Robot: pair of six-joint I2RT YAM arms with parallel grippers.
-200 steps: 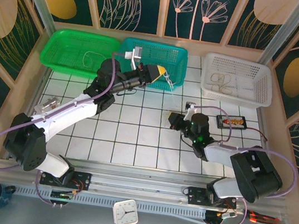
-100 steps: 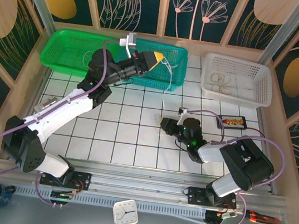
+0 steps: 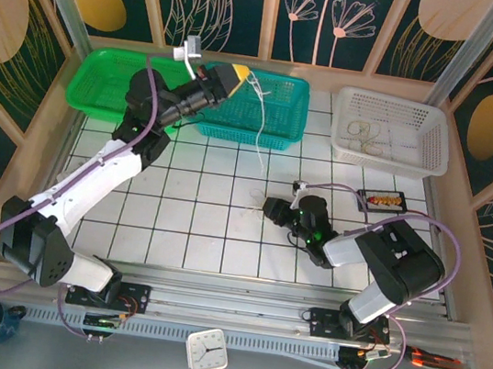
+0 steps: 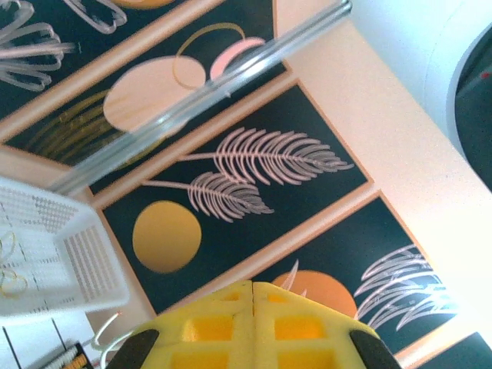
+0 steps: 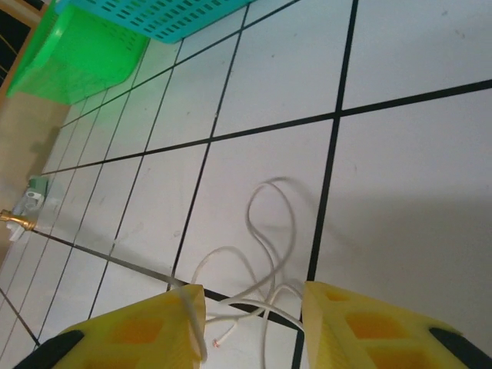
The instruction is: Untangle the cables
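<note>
Nearest to us, the right end effector (image 5: 250, 327) sits low over the counter (image 3: 194, 223) with its yellow fingers (image 5: 146, 338) moderately apart and gripping nothing. A thin white cable (image 5: 265, 238) lies slack on the tiles. Its loose loops start in the gap between the fingers and curl away just ahead of them, and one strand runs close along the inner side of the left finger. We cannot tell whether that strand touches the finger.

Farther out and higher up, the left end effector (image 3: 238, 75) is raised above the counter with its yellow tips pressed together. They pinch a pale strand (image 3: 261, 126) that hangs straight down from the tips towards the tiles in front of the right end effector. We cannot tell whether this strand and the loops on the counter are one cable.

Directly below and behind the left end effector is a teal basket (image 3: 281, 139), with a green basket (image 3: 85, 86) to its left. Well off to its right is a white basket (image 3: 419, 150) holding a few tan loops (image 3: 366, 133). A small black box (image 3: 383, 200) lies just beyond the right end effector, to its right.
</note>
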